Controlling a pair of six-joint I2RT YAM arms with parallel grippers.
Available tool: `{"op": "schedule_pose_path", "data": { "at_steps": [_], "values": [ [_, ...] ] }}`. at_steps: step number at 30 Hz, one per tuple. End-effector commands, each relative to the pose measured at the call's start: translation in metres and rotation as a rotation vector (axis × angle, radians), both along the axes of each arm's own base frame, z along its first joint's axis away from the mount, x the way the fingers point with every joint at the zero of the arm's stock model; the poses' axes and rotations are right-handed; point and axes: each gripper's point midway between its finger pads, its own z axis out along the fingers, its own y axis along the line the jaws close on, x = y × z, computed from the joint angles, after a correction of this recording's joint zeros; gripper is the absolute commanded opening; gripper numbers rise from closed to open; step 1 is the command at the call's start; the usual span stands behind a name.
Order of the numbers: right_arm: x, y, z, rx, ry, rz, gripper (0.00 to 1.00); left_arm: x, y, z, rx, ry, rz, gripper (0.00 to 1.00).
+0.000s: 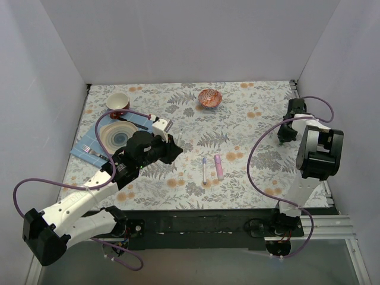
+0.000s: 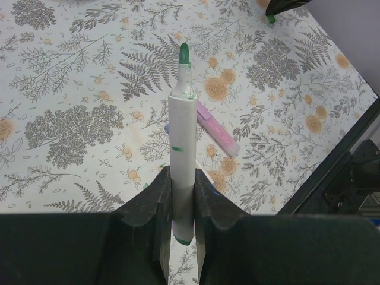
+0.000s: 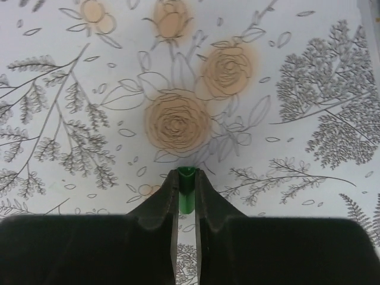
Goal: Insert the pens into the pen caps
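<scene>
- Black fingers of the left gripper are filling the bottom of the left wrist view. They are clamping tight on the lower barrel of the green pen.
- Its bare green tip is pointing away from the wrist, probably so that a cap can slide straight on.
- Behind the barrel, the pink marker is lying on the floral worktop. The right gripper is peeking in at the top right corner with a speck of green under it.
- In the right wrist view, the right gripper is sitting low over the worktop and pressing the green cap from both sides. Only the cap's end is showing, so I cannot tell which way its mouth is facing.
- From above, the left gripper is hovering left of centre, and the right gripper is working at the far right edge, well apart from it.
- Between the two arms, the slim white pen and the pink marker are lying side by side, flat enough not to block a meeting of the arms.
- A plate on a blue napkin with a fork, a cup and a red bowl are sitting towards the back and left, out of the way.
</scene>
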Motion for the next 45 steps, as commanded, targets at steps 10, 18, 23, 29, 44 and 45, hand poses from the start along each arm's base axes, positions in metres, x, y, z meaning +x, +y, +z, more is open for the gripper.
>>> {"op": "schedule_pose_path", "data": {
  "at_steps": [10,18,23,29,44,45],
  "values": [
    [-0.01,0.172,0.033,0.1,-0.064,1.114,0.01,0.005,0.005,-0.002,0.007,-0.002,0.036,0.0],
    [-0.061,0.189,0.018,-0.154,0.082,1.596,0.01,0.007,0.009,0.001,0.002,-0.013,0.064,0.0],
    [-0.074,0.205,0.032,-0.18,0.014,1.748,0.01,0.008,0.008,0.0,0.0,-0.014,0.066,0.0],
    [-0.034,0.213,0.063,-0.29,-0.17,1.593,0.16,0.012,0.012,-0.001,0.01,-0.016,0.095,0.0],
    [0.014,0.183,0.039,-0.127,0.027,0.783,0.33,0.014,0.017,0.001,0.006,-0.028,0.123,0.01],
    [0.015,0.182,0.039,-0.123,0.027,0.765,0.33,0.014,0.017,0.001,0.005,-0.029,0.125,0.01]
  ]
}}
